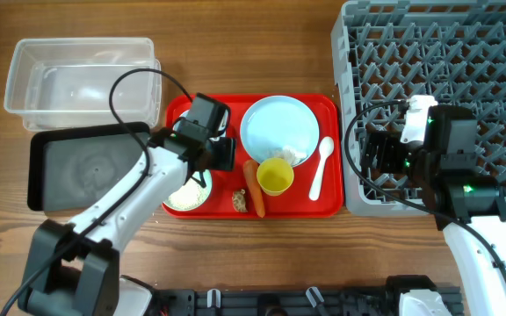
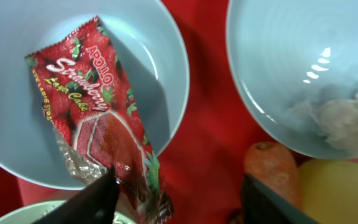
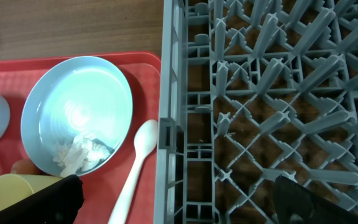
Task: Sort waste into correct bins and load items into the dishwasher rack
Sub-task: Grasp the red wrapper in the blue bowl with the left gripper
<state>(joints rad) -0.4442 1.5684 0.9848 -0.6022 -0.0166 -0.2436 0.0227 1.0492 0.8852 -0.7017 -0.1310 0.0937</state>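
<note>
My left gripper (image 2: pixel 179 202) is open just above the red-and-white snack wrapper (image 2: pixel 98 118), which lies in the pale blue bowl (image 2: pixel 160 50); the wrapper's lower end hangs over the rim between the fingers. In the overhead view this gripper (image 1: pixel 220 151) hides the bowl. The pale blue plate (image 1: pixel 279 123) holds the crumpled tissue (image 1: pixel 290 156). The yellow cup (image 1: pixel 276 175), carrot (image 1: pixel 255 186), brown lump (image 1: pixel 239 201), white spoon (image 1: pixel 321 167) and mint green bowl of rice (image 1: pixel 187 195) sit on the red tray. My right gripper (image 3: pixel 178 202) is open and empty over the left wall of the dishwasher rack (image 3: pixel 272 93).
The clear tub (image 1: pixel 82 75) stands at the back left with the black tray (image 1: pixel 77 167) in front of it, both left of the red tray (image 1: pixel 328 206). The grey rack (image 1: pixel 437 53) fills the right side. Cables loop over both arms.
</note>
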